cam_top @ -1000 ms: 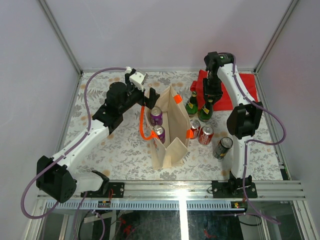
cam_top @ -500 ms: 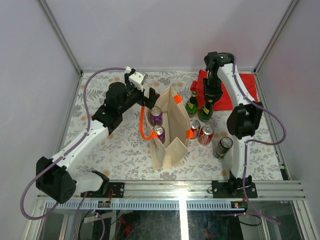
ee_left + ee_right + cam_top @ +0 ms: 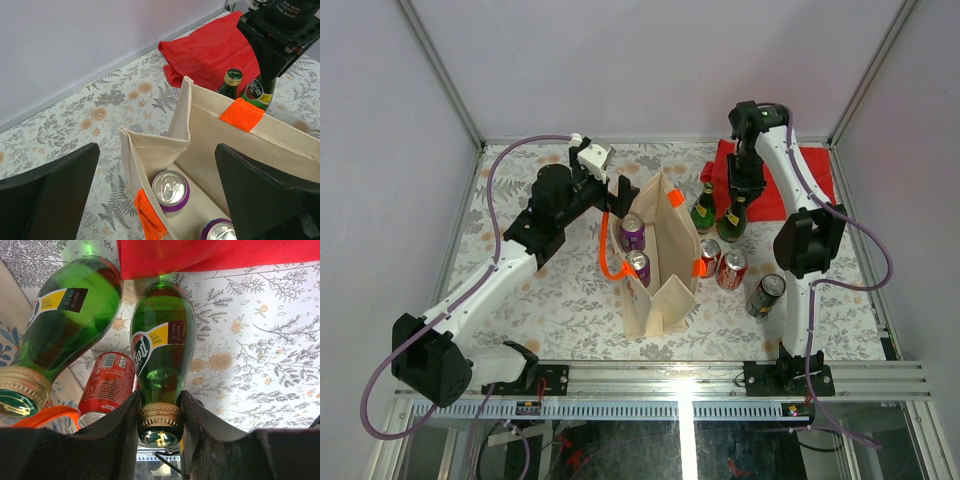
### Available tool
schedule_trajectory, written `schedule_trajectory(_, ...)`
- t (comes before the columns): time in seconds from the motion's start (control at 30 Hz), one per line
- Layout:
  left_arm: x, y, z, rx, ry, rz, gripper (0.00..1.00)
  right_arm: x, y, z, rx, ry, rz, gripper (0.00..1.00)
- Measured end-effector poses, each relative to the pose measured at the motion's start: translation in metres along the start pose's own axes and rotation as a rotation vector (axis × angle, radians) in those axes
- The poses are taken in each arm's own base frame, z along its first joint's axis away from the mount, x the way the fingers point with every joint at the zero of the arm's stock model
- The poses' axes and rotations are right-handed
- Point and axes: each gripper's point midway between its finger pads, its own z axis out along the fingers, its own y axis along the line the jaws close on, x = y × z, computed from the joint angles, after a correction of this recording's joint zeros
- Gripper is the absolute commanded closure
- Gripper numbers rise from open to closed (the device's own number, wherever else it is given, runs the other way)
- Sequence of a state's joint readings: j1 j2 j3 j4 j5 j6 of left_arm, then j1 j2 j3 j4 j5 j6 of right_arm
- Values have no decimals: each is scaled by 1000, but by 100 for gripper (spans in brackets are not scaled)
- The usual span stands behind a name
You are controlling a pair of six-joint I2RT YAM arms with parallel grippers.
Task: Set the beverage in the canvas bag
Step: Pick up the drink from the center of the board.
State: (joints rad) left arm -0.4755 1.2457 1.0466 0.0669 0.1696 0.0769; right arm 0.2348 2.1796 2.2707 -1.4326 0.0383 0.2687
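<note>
The beige canvas bag [image 3: 665, 262] with orange handles [image 3: 608, 252] stands open at the table's middle, with two purple cans [image 3: 632, 232] inside. It also shows in the left wrist view [image 3: 200, 125]. My left gripper [image 3: 617, 193] is open and straddles the bag's far end; its fingers [image 3: 50, 195] are wide apart. My right gripper [image 3: 736, 203] is shut on the neck of a green glass bottle [image 3: 731, 226], which stands right of the bag. In the right wrist view the fingers [image 3: 122, 430] clamp just under the bottle's cap [image 3: 160, 412].
A second green bottle [image 3: 703, 210] stands beside the held one. Two red cans [image 3: 731, 270] and a dark can [image 3: 766, 295] stand right of the bag. A flat red cloth [image 3: 790, 180] lies at the back right.
Hardly anything differs. My right gripper stays on the bottle's neck and the left arm has not moved.
</note>
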Motion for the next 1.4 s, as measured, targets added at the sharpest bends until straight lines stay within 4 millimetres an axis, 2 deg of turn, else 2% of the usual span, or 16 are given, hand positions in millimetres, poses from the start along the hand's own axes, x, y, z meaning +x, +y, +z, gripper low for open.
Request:
schedule_trajectory(0.7, 0, -1, 0, 7, 0, 0, 0, -5, -1, -38, -24, -101, 4, 100)
schedule_trajectory(1.4, 0, -1, 0, 7, 0, 0, 0, 0, 8, -45, -77, -95, 2, 100)
